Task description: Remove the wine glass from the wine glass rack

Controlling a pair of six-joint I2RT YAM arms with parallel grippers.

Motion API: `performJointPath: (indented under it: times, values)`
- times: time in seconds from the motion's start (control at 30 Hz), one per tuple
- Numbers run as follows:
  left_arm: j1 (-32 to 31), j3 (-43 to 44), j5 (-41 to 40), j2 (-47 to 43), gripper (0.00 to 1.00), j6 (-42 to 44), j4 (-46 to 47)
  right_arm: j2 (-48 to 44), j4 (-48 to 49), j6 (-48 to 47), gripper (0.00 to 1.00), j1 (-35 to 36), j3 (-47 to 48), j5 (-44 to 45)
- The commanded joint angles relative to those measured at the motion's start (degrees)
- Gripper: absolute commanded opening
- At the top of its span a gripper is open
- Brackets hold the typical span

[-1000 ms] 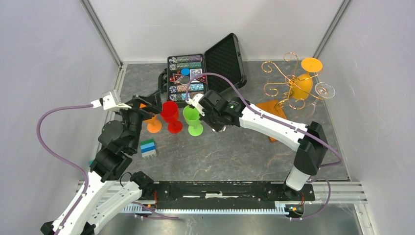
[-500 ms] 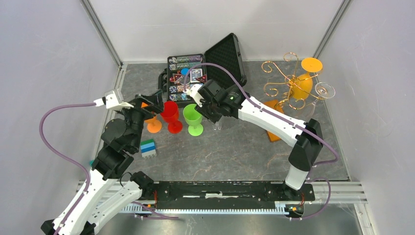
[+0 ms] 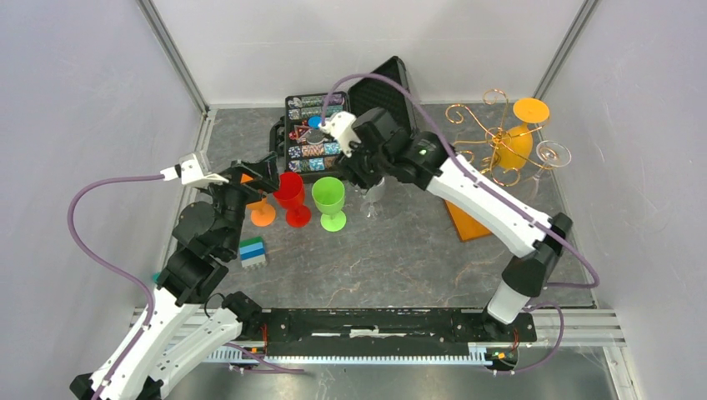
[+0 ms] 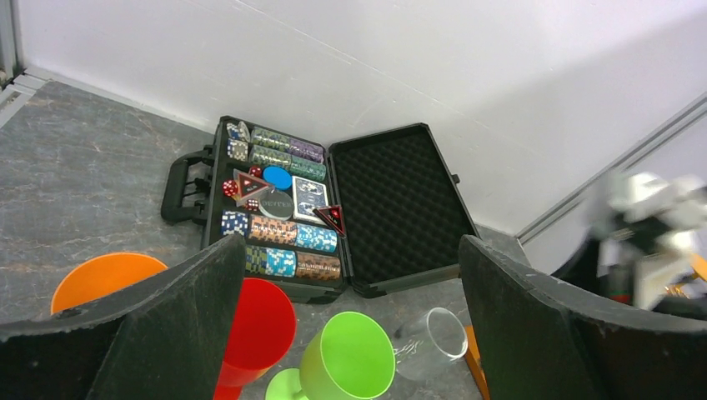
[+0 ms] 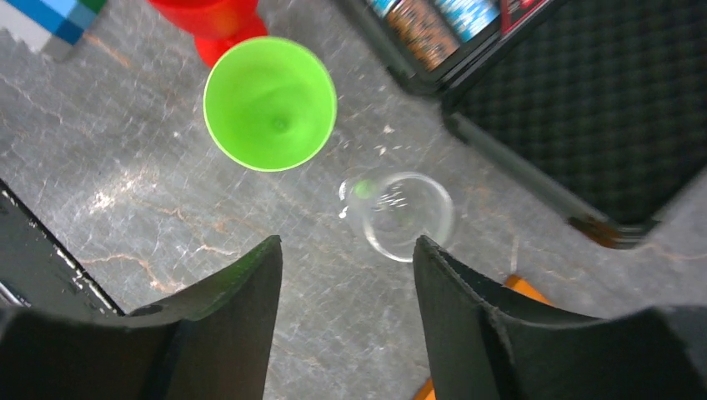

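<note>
Clear wine glass (image 5: 408, 215) stands upright on the worktop (image 3: 400, 258), off the rack (image 3: 467, 223) — just right of the green goblet (image 3: 329, 196), near the front edge of the open black case (image 3: 392, 92). Right pincer (image 5: 346, 242) hangs above it, jaws wide, gripping nothing. The rack, far right, carries an orange glass (image 3: 523, 125) and another clear glass (image 3: 553, 153). Left pincer (image 4: 350, 242) is wide too and empty, by the red goblet (image 3: 289, 190) and orange goblet (image 3: 263, 217). Chips and cards in the case — print too small to read. Blue-green block (image 3: 252, 252) sits near the left arm.
</note>
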Motion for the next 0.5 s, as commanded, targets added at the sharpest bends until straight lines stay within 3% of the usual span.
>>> performJointPath:
  times: [0.0, 0.17, 0.47]
  values:
    - [0.0, -0.5, 1.2, 0.7, 1.0, 0.1, 2.9, -9.3, 0.7, -2.0, 0.68, -1.0, 7.7, 4.9]
    - [0.0, -1.2, 4.3, 0.6, 1.0, -0.7, 4.8, -16.4, 1.4, -3.9, 0.82, -4.4, 8.2, 15.9]
    - [0.0, -0.9, 10.5, 1.7, 1.0, 0.0, 5.9, -22.2, -4.4, -5.9, 0.86, -18.9, 7.4, 32.3]
